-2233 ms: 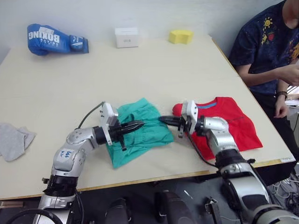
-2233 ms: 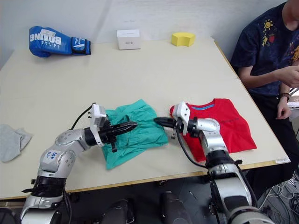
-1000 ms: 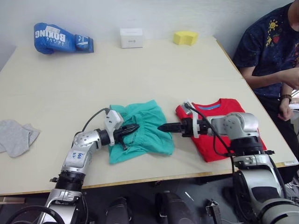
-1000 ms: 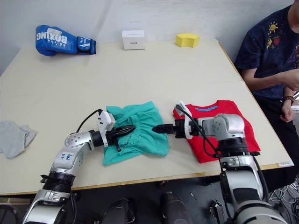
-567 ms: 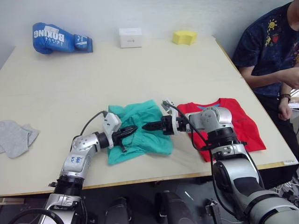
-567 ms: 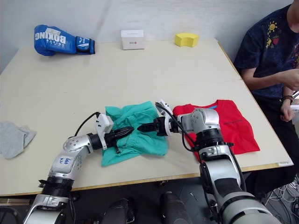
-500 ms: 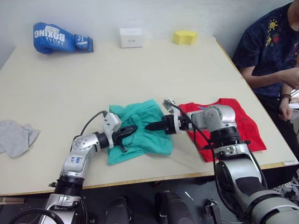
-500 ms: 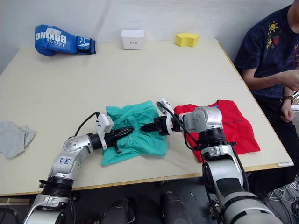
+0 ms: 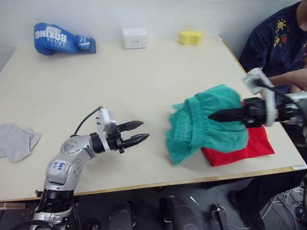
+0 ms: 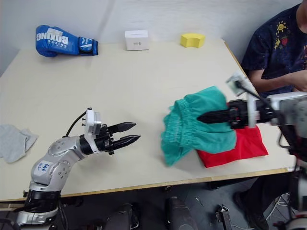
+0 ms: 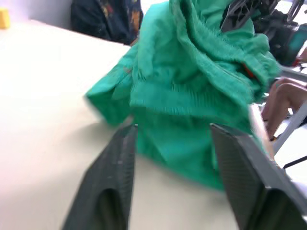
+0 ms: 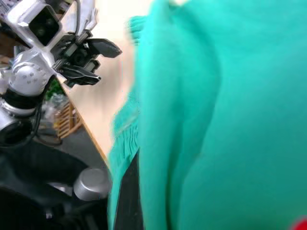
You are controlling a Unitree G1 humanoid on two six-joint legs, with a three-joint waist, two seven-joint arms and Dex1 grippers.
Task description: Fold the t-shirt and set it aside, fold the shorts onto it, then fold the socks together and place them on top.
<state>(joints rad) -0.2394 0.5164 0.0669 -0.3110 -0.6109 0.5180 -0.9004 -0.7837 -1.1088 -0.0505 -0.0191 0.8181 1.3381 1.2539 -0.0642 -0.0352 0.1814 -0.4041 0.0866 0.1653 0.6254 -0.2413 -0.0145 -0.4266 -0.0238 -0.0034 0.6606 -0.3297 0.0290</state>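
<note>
While our two arms reach out over the table (image 9: 158,72), we go from the left side to the right. At the far left edge lie the socks (image 9: 17,140), a small grey bundle, flat on the table and well apart from everything else. Far back in the left corner rests a blue boxing glove (image 9: 62,38). Next to it along the back edge sits a small white box (image 9: 134,38), and further right a yellow sponge (image 9: 190,37).

Near the front edge our left gripper (image 9: 139,132) hangs just over the bare table. Its two black fingers (image 11: 112,187) are spread apart and hold nothing. They point to the right, toward the shorts (image 9: 204,122).

We see the teal shorts lifted up off the table. They are bunched up, and the waistband side droops down on the left. Our right gripper (image 9: 216,116) is pushed into the cloth from the right, so the shorts hang on it. The cloth covers the tips, but those fingers are pinched together.

Under the right part of the shorts lies the t-shirt (image 9: 240,146). It is red and folded flat, near the front right corner of the table. The shorts hide most of it.

A person in a dark printed shirt (image 9: 276,38) sits at the right side of the table.
</note>
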